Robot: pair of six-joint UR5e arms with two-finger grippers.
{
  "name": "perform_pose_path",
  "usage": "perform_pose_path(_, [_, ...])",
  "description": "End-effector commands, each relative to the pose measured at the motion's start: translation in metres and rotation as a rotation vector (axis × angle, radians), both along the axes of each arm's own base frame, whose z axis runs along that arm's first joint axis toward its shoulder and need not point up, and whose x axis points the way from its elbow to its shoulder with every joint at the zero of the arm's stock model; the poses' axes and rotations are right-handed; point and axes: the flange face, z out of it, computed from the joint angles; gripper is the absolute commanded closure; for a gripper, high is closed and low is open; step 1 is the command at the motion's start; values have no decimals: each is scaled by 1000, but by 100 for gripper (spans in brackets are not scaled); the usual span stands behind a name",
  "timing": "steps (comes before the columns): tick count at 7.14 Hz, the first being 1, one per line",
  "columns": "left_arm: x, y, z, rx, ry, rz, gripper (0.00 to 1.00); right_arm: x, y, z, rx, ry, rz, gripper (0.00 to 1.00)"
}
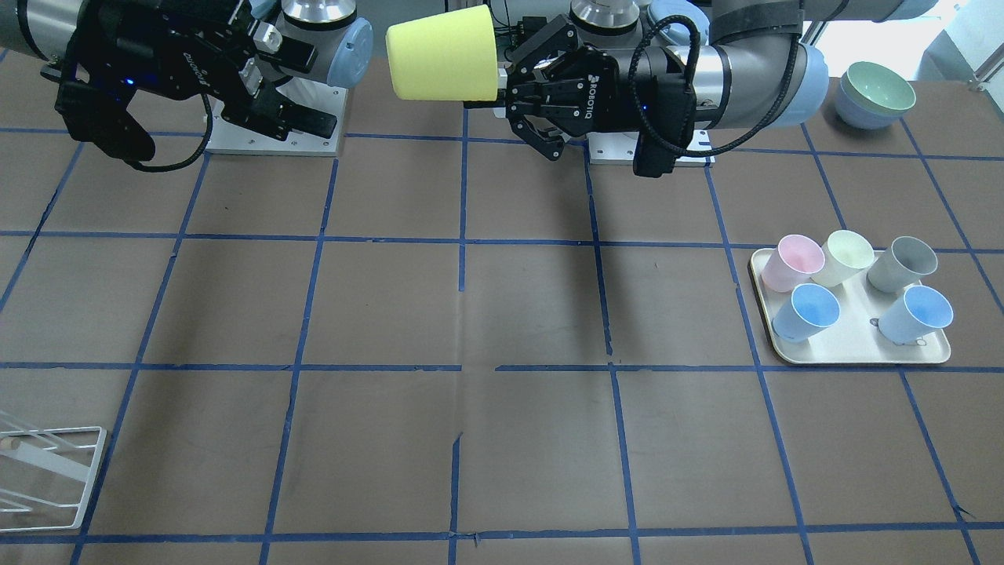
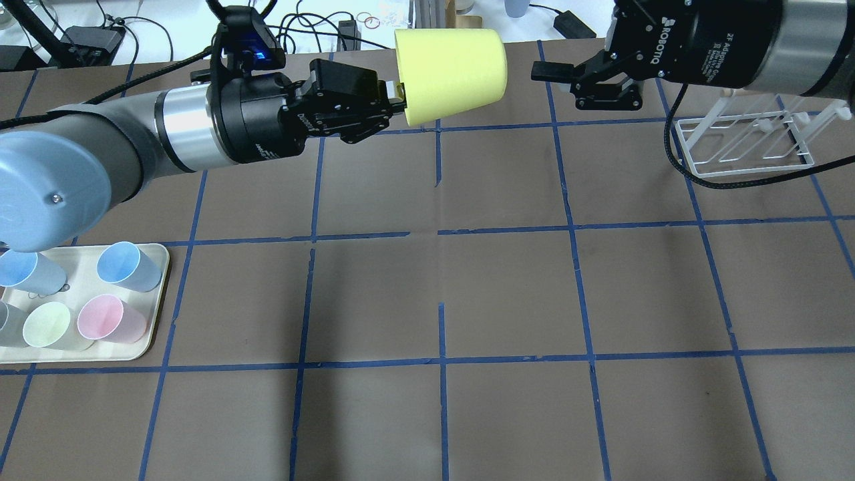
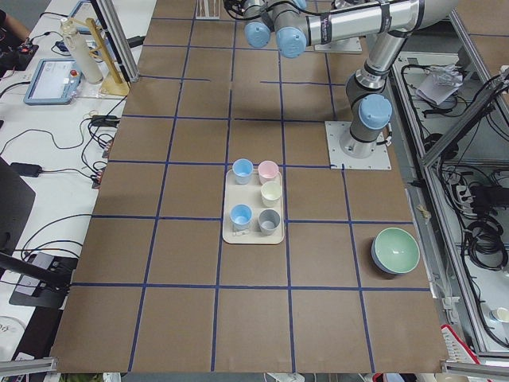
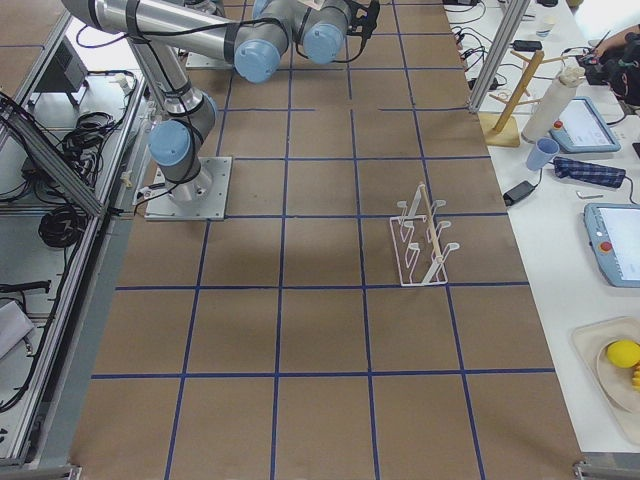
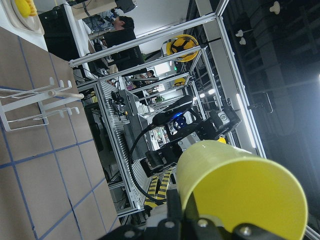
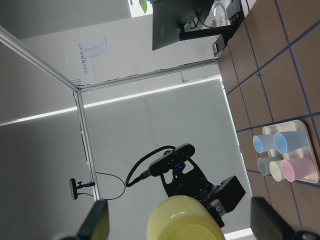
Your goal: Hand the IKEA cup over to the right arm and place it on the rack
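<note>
Left gripper (image 2: 394,101) grasps one end of the yellow cup (image 2: 454,73), held sideways in the air over the surface; right gripper (image 2: 558,85) is spread wide just beside the free end, not touching. Right should close squarely around the cup before left lets go. The rack (image 2: 741,143) is under the right arm, the tray (image 2: 162,294) of cups well apart.

IKEA cup (image 2: 449,75) midair btw left gripper (image 2: 395,93) & right gripper (image 2: 558,85), well above table (image 1: 502,314); tray (image 1: 851,357) w/ cups (image 1: 804,312) on robot's L; bowls (image 1: 874,96) nr L base; rack (image 2: 741,143) far R
</note>
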Motion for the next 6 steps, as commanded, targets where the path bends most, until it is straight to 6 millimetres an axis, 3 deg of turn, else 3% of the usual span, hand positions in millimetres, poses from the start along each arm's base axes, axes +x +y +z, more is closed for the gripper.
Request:
perform_pose_path(1, [-2, 0, -4, 11, 1, -4, 100, 3, 1, 1, -100, 12, 6, 0])
perform_pose_path(6, [-2, 0, -6, 16, -4, -9, 100, 28, 0, -19, -25, -8, 65, 0])
